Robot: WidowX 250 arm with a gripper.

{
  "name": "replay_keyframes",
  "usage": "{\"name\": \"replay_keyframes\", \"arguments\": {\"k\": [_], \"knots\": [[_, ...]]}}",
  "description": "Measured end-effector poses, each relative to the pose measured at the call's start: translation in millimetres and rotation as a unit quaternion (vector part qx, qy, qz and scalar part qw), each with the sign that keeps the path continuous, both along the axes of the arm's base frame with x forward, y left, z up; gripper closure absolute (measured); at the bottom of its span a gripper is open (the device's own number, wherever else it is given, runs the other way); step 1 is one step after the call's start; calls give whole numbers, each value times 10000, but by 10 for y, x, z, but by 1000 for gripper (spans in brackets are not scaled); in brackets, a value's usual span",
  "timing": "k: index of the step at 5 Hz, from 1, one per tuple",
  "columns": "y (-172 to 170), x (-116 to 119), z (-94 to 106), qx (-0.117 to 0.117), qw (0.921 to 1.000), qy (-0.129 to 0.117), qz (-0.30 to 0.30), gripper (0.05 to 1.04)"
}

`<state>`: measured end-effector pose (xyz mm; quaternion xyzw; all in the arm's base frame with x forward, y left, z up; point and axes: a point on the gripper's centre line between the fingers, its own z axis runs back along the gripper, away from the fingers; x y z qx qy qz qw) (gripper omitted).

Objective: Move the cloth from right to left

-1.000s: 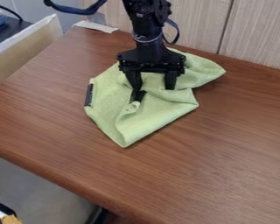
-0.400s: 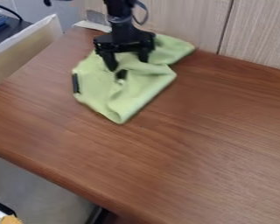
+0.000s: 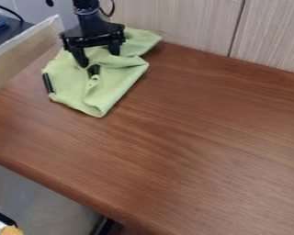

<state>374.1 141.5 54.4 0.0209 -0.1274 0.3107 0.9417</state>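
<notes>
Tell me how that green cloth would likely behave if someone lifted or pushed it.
The cloth would probably hang limp, since it lies in soft folds. Its thin-looking edges suggest little weight. Pushed, it would likely bunch up, being rumpled.

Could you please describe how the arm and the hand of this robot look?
The arm is black, with a narrow jointed wrist section and a dark cable looping out beside it. The hand is black too: a wide, angular crosspiece with small knobs along its edge, and two short, thick fingers below it. I can make out no coloured markings.
</notes>
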Motion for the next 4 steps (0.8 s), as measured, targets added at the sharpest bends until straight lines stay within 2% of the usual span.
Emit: {"name": "replay_keyframes", "arguments": {"k": [1, 3, 4], "knots": [[-23, -7, 19, -65, 9999, 62, -83, 83], [-74, 130, 287, -189, 9992, 27, -354, 83], [-135, 124, 624, -157, 9974, -279, -647, 83]]}}
